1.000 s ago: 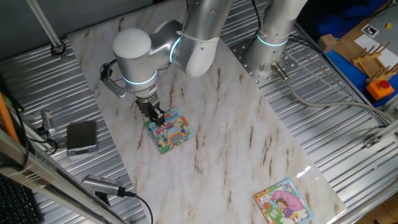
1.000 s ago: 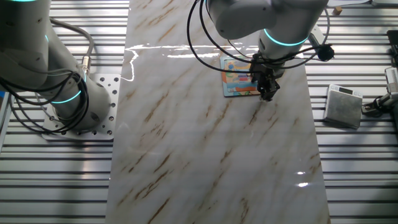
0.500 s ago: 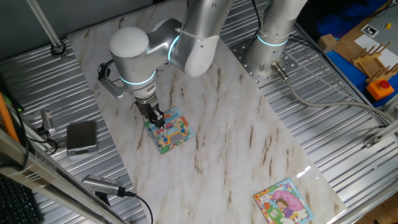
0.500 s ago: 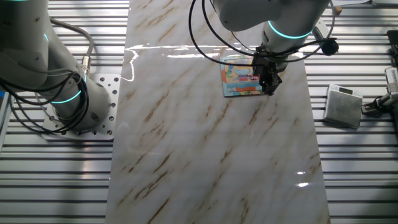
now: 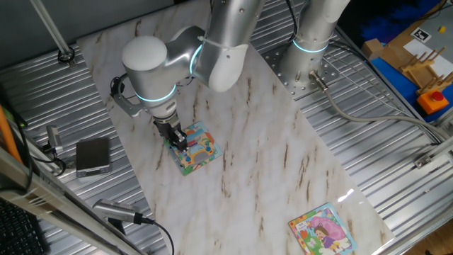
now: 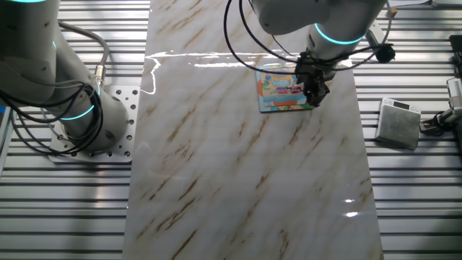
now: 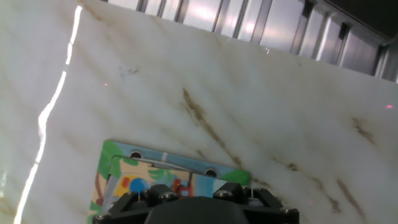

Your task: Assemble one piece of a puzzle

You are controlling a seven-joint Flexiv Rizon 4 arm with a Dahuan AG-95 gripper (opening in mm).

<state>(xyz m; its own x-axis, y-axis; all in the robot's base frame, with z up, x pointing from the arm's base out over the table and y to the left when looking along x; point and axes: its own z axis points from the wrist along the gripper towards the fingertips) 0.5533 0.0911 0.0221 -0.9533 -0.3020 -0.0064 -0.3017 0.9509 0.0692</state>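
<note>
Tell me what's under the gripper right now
The gripper stands over one edge of the puzzle, which lies flat on the marble table. The fingertips hide the spot beneath them, so the piece and whether it is seated cannot be seen.

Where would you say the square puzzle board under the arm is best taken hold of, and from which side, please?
The puzzle lies flat and thin on the marble table, so it is probably best pinched across an outer border edge. The edge facing away from the tool looks most open, so come in low from there. Its flatness leaves little to grip from above.
</note>
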